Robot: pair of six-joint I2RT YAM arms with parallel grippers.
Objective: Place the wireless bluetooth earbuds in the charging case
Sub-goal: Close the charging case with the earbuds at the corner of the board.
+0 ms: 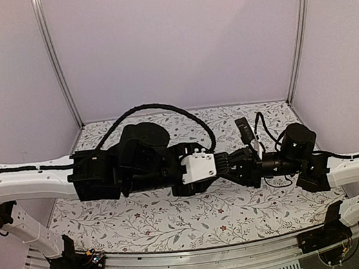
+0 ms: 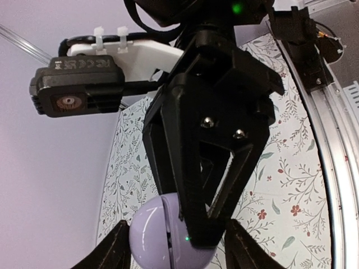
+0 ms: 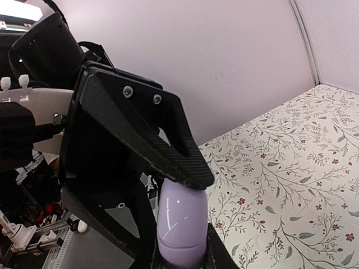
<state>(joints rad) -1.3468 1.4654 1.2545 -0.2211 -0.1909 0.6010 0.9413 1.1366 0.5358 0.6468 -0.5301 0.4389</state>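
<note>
A purple rounded charging case [image 2: 148,235] hangs above the table between both grippers. In the left wrist view my left gripper [image 2: 176,249] has a finger on each side of the case, and the right gripper's black fingers [image 2: 205,224] clamp it from above. The case shows a thin seam and a green light. In the right wrist view the case [image 3: 182,218] stands between the fingers of my right gripper [image 3: 184,256], with a left finger [image 3: 188,174] on its top. The two grippers meet mid-table [image 1: 227,165], where the case is hidden. No earbuds are in view.
The table has a floral cloth [image 1: 176,222] and pale walls on three sides. A metal rail [image 1: 200,262] runs along the near edge. A black cable [image 1: 163,107] loops over the left arm.
</note>
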